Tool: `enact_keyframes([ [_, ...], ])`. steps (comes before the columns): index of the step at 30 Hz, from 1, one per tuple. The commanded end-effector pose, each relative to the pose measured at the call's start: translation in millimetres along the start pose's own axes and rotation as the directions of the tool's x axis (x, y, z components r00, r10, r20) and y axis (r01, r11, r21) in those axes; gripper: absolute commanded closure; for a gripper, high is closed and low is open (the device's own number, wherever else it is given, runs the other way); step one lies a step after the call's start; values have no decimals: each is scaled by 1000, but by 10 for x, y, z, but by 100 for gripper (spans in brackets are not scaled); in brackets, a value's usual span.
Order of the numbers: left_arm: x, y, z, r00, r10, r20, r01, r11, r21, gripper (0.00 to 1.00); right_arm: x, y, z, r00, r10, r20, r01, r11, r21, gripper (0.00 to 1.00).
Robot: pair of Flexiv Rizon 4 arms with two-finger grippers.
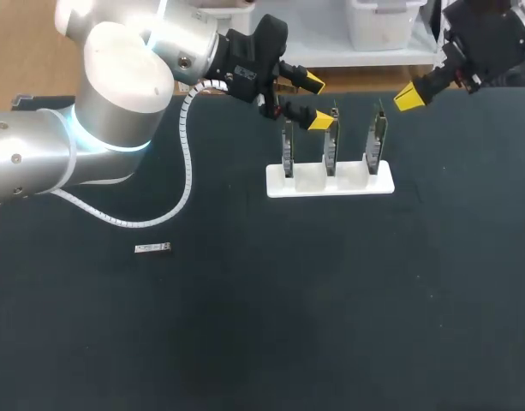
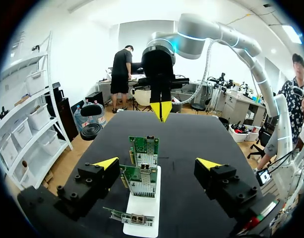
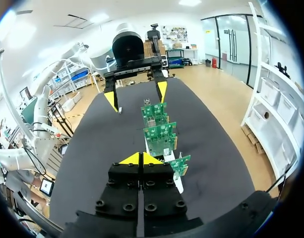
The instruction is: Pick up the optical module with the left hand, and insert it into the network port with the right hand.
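Judged light, rigid, slick: pinch module (image 1: 152,248) across long sides with wide-spread left claw (image 1: 315,101), closed, empty right claw (image 1: 408,97) aside.

Small silver optical module (image 1: 152,248), lying flat on the dark table (image 1: 331,325), well apart from the white stand (image 1: 331,181), three green network cards (image 1: 331,147) upright in its slots, side by side in a row

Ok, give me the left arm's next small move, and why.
Probably bring the left gripper over the optical module: it hangs open and empty by the card stand, while the module lies apart on the table, not yet picked up.
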State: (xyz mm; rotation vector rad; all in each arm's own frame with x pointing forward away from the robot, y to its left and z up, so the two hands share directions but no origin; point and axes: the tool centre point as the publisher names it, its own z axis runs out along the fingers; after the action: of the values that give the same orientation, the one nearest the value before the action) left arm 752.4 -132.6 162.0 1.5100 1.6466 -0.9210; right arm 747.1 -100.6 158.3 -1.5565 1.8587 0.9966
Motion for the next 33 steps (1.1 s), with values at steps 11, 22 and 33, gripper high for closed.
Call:
enact_keyframes([
  [11, -5, 12, 3, 1000, 0, -3, 0, 1000, 2, 0, 39, 3, -30, 1000, -11, -5, 11, 1000, -9, 100],
  [22, -5, 12, 3, 1000, 0, -3, 0, 1000, 2, 0, 56, -45, -37, 1000, -14, -23, 14, 1000, -22, 100],
  [33, -5, 12, 3, 1000, 0, -3, 0, 1000, 2, 0, 62, -73, -30, 999, 10, -32, -10, 1000, -5, 0],
])
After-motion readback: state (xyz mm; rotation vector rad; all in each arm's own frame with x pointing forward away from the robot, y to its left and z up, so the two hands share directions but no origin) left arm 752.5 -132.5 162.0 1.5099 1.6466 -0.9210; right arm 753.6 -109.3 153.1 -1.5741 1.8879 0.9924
